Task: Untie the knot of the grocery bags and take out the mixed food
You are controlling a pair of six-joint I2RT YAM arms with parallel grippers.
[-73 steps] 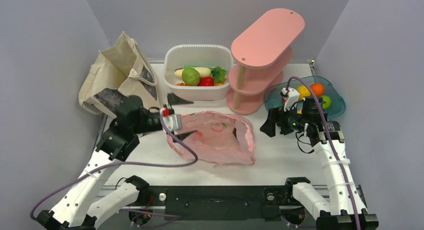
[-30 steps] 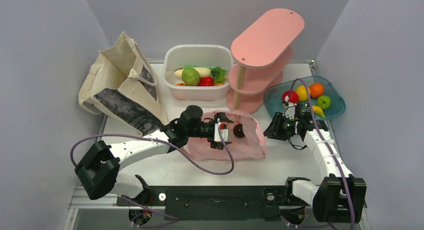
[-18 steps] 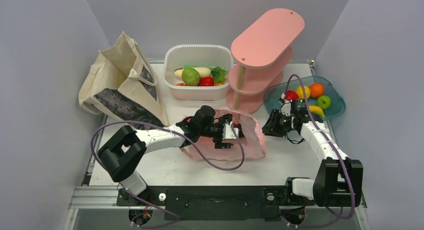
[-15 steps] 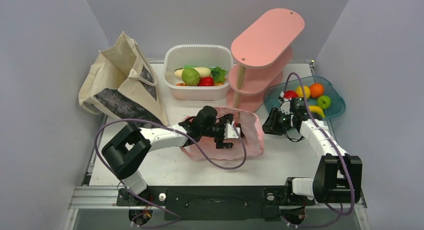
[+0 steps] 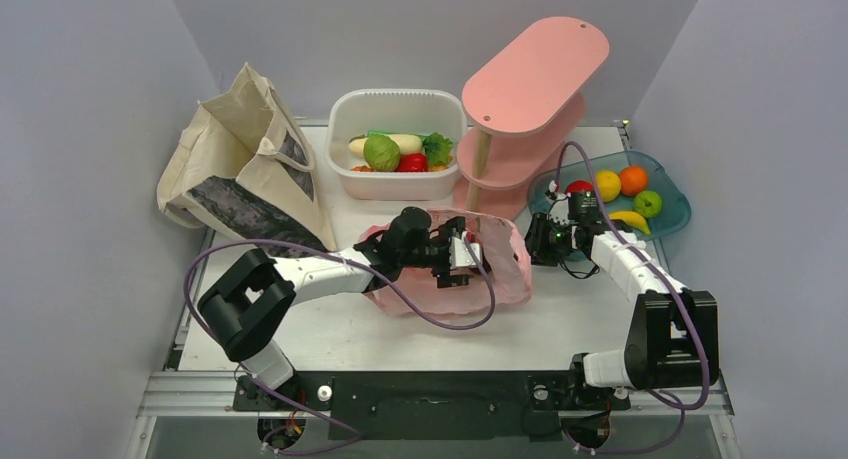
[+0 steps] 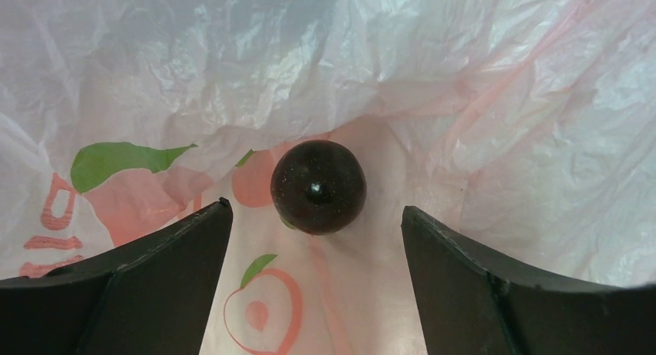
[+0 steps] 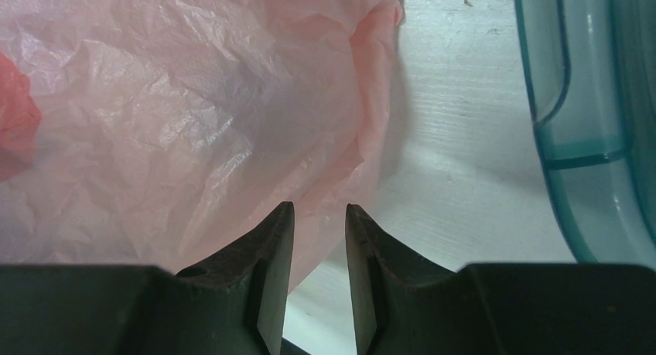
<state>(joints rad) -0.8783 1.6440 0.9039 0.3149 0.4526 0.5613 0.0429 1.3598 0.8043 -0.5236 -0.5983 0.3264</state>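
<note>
- The pink bag (image 5: 505, 276) lies crumpled and open on the surface (image 5: 580, 319), in front of the white tub (image 5: 345, 114) and the pink shelf (image 5: 530, 79).
- The left claw (image 6: 315, 209) is inside the bag with its fingers spread wide, gripping nothing.
- A dark round item (image 6: 318, 186), glossy, sits on the bag's printed film just ahead of the gap between those fingers, touching neither one.
- The right claw (image 7: 319, 209) is at the bag's right edge, near the teal tray (image 5: 675, 214). Its fingers are drawn close with a narrow gap, and pink film shows through the gap. It does not pinch the film.
- The round green vegetable (image 5: 381, 152), the white radish (image 5: 403, 140) and the leafy green (image 5: 437, 147) lie in the white tub, well apart from both claws.
- The canvas tote (image 5: 240, 149) stands slumped at the far left, its dark patch facing forward.
</note>
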